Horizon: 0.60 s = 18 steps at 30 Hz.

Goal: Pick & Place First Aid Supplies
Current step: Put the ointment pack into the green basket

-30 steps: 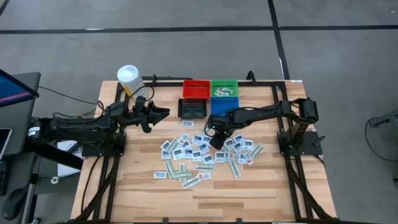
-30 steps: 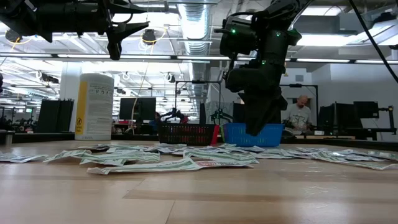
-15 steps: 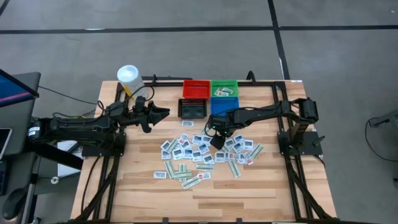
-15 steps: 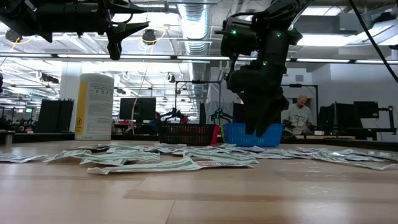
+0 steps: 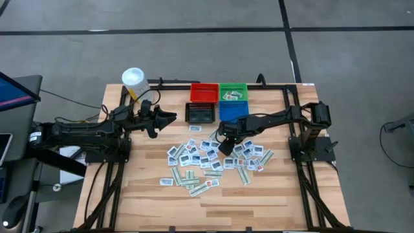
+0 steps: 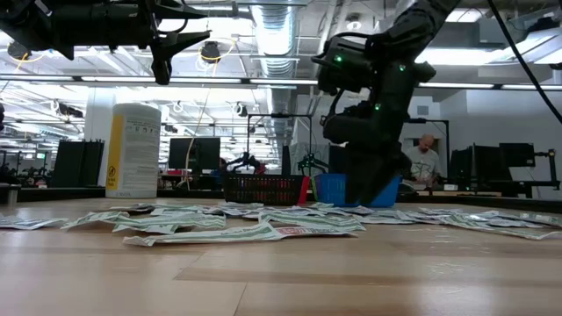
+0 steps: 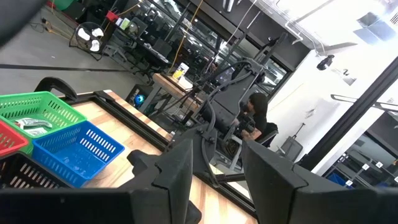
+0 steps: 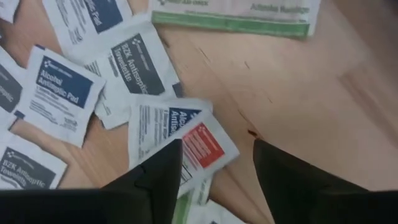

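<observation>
Several first aid supplies (image 5: 207, 162), square white packets and narrow green-white strips, lie flat and scattered on the middle of the wooden table. My right gripper (image 5: 225, 147) points steeply down just over the pile's far right part, open. In the right wrist view a white packet with red print (image 8: 204, 146) lies below the gap between its fingers (image 8: 217, 180). My left gripper (image 5: 169, 118) hangs open high above the table's far left part, with nothing between its fingers (image 7: 217, 168). My right gripper comes at the packets from above, pointing steeply down, one finger (image 8: 163, 177) over the red-print packet's edge. Its fingertips show in the wrist picture's lower middle, but I cannot tell whether they touch the packets.
Red (image 5: 204, 92), green (image 5: 233, 89), blue (image 5: 234, 107) and black (image 5: 200, 113) bins stand together at the table's far middle. A white tub with a yellow label (image 5: 133, 80) stands at the far left corner. Bare wood runs along the near edge.
My right gripper has sunk toward the packets and tipped a little; the packets lie as before.
</observation>
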Available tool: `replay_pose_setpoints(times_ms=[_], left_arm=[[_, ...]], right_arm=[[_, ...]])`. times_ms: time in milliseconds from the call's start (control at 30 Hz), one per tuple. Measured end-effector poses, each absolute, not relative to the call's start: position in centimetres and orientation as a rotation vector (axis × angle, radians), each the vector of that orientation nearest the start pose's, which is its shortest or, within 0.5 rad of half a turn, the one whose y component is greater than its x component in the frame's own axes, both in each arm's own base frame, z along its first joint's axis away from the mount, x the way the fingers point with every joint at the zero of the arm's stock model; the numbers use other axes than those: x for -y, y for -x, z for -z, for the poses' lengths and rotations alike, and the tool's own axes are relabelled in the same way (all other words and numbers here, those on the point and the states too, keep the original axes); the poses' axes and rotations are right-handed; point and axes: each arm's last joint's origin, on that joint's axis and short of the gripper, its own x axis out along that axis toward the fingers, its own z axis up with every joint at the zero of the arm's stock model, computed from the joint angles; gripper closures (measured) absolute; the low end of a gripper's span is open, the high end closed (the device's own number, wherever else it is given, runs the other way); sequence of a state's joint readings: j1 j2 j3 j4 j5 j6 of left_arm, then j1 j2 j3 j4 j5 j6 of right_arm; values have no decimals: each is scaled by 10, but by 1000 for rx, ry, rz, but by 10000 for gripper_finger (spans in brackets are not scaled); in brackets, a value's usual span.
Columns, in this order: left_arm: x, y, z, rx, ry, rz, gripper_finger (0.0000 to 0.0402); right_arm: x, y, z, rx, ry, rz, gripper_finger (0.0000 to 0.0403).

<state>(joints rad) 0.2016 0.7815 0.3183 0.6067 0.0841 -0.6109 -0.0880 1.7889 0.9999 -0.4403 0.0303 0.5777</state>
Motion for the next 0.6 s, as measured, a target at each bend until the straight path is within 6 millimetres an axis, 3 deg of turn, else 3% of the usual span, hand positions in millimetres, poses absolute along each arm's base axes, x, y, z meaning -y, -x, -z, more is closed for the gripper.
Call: replay_pose_setpoints(times_ms=[600], left_arm=[[-32,-171,-247,173,589,-70,262]], right_arm=[[30,-320,-135,-1166,-504,500,282]])
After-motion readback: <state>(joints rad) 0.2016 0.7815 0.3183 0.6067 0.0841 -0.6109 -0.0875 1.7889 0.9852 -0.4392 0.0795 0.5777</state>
